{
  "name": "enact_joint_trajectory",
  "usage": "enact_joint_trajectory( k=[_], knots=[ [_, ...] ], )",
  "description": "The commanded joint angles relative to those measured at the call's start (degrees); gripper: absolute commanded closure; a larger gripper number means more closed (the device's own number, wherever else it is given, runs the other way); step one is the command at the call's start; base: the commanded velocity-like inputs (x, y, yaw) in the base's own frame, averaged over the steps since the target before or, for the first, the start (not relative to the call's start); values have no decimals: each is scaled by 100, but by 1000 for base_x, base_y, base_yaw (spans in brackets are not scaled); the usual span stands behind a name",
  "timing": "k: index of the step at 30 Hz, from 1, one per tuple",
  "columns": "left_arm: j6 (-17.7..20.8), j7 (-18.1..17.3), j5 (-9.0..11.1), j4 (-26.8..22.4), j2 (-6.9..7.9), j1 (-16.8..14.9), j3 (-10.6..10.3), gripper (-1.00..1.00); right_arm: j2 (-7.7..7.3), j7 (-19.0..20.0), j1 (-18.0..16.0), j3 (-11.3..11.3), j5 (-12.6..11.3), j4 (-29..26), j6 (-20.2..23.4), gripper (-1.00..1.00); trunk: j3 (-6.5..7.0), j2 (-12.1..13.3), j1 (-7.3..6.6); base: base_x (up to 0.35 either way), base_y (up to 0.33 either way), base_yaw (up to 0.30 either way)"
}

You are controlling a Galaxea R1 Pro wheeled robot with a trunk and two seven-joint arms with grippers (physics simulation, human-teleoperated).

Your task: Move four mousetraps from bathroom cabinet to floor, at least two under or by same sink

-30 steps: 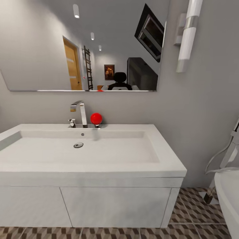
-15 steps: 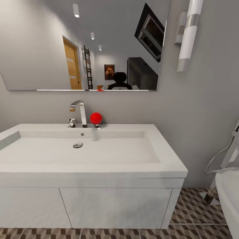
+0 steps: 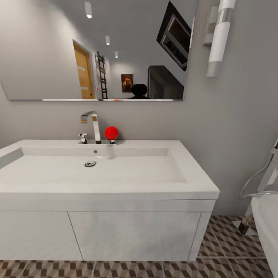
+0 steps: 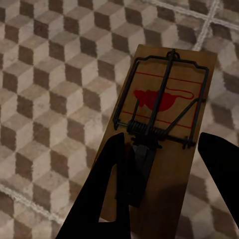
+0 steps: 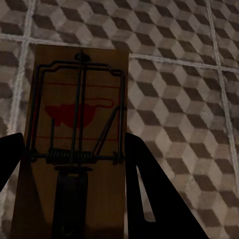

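Both grippers, left [image 4: 162, 186] and right [image 5: 74, 191], pinch a mousetrap [image 4: 162, 124] [image 5: 77, 134] above the tiled floor [image 4: 45, 89], and we judge them light, stiff boards best held by their edges.

— Premises?
— Domestic bathroom. White sink [image 3: 96, 170] with chrome tap [image 3: 92, 127] on wall-hung vanity [image 3: 131, 235], wide mirror [image 3: 96, 50] above.
— Further evidence?
— Wall light [image 3: 218, 38], tub [image 3: 266, 224] edge, cube-patterned floor [image 3: 227, 247] tiles.
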Motion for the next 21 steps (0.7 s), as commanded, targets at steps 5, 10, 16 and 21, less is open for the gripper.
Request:
enact_joint_trajectory(
  k=[5,10,16,21],
  knots=[
    [-30,37,-24,10,-3,-5,-33,100,2,-17,-9,48,-15,22,-33,100,-96,-205,109,0,0,0],
    [-31,30,-24,10,-3,-5,-33,100,2,-17,-9,48,-15,22,-30,100,-186,-405,219,0,0,0],
    [-24,28,-24,10,-3,-5,-33,100,2,-17,-9,48,-15,22,-33,100,-293,-646,351,0,0,0],
    [-1,1,-24,10,2,-5,-33,100,2,-17,-9,48,-15,22,-31,100,-311,-686,373,0,0,0]
  ],
)
